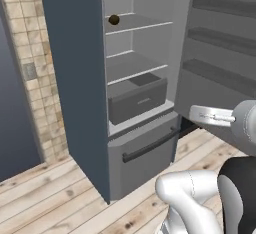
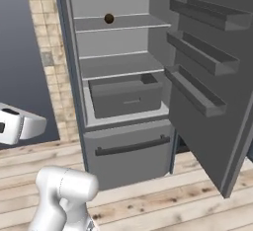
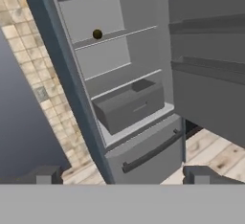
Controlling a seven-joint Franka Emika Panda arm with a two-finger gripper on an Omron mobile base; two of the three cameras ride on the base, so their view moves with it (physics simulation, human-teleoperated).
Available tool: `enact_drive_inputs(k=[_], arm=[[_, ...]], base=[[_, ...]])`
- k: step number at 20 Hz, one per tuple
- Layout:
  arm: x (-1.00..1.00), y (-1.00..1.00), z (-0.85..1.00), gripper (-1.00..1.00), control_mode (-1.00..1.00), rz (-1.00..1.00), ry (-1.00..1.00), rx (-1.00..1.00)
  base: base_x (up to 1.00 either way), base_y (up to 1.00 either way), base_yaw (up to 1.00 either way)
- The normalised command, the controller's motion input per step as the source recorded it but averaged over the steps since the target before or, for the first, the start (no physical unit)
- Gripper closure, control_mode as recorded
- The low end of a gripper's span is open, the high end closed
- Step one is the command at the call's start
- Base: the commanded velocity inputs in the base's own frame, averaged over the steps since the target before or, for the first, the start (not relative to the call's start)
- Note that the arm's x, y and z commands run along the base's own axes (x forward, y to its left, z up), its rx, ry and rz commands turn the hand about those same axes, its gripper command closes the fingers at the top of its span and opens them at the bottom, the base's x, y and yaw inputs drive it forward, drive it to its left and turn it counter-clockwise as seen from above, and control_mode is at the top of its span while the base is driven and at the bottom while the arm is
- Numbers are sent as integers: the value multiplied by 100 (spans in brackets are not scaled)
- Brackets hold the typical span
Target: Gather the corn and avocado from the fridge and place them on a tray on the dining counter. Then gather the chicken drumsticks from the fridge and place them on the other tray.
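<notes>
Arm: you have the white arm point(image 1: 200, 198) folded low in front of the open fridge point(image 2: 74, 77), elbow bent near the wooden floor point(image 2: 163, 200), with the hand drawn back from the cabinet and held well short of the shelves.

Gripper point(image 3: 124, 175): in the hand view you see its two dark fingertips point(image 3: 45, 174) standing far apart at the bottom of the picture, one at each side, with nothing between them. The jaws are spread wide and carry nothing. The hand looks straight into the fridge interior.

Writing and labels: you will find no legible brand, label or lettering on the fridge, its drawers or the door.

Containers and contents:
- Fridge, door point(image 2: 212, 101) swung fully open to the right. Its three door racks point(image 2: 195, 89) look bare from these angles.
- Upper shelf point(image 2: 123, 23): one small, dark, round item, the avocado point(image 2: 109, 19), sitting near the left part of the shelf toward the back. You can also see it in the left base view point(image 1: 114, 20) and in the hand view point(image 3: 97, 34). It is too small to make out surface detail.
- Middle shelf point(image 2: 121, 64): nothing visible on it.
- Grey crisper drawer point(image 2: 126, 96) below the middle shelf: partly pulled out; its inside cannot be made out.
- Freezer drawer point(image 2: 129, 151) at the bottom: closed, with a dark bar handle point(image 2: 131, 147) across its front.

Surroundings: tiled wall point(image 2: 47, 52) just left of the fridge.
</notes>
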Motion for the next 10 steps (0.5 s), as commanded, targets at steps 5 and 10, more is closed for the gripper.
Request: enact_drive_inputs(k=[5, 10], arm=[[0, 0, 0, -100, 100, 0, 0, 0], [0, 0, 0, -100, 100, 0, 0, 0]], base=[[41, -33, 14], [50, -26, 17]])
